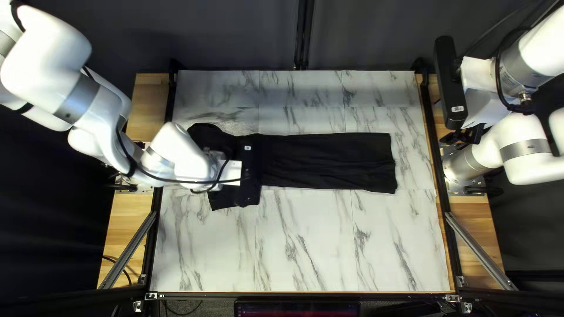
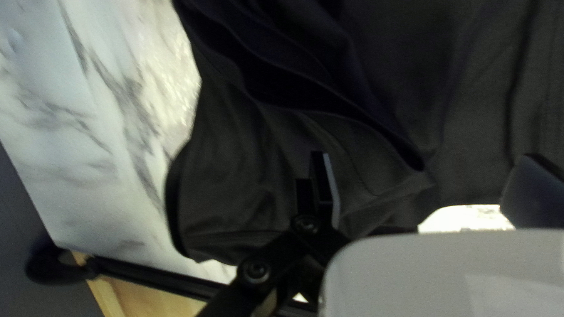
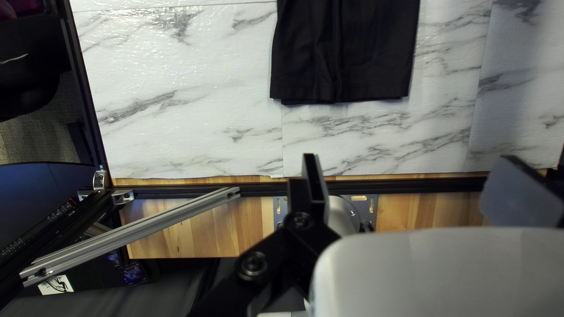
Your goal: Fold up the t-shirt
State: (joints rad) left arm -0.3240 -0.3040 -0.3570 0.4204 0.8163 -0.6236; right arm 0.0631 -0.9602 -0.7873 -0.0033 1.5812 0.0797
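Lengthwise across the table lies the black t-shirt [image 1: 329,161], a long narrow strip whose wider, rumpled part is at the left of the top left view. My left gripper [image 1: 244,179] is over that part, its fingertips hidden there by its mount. In the left wrist view, my left gripper [image 2: 420,170] has its fingers wide apart above the shirt [image 2: 235,176], near a folded sleeve-like part. My right gripper [image 1: 464,136] is raised by the table's right edge. In the right wrist view, my right gripper [image 3: 405,176] is open with nothing between its fingers; the shirt's straight end [image 3: 346,70] lies ahead.
The marble-patterned table top [image 1: 317,246] shows on both long sides of the shirt. Black rails and wooden strips [image 1: 132,217] border it, with a metal brace [image 1: 479,249] at the right. A dark curtain [image 1: 235,35] hangs behind.
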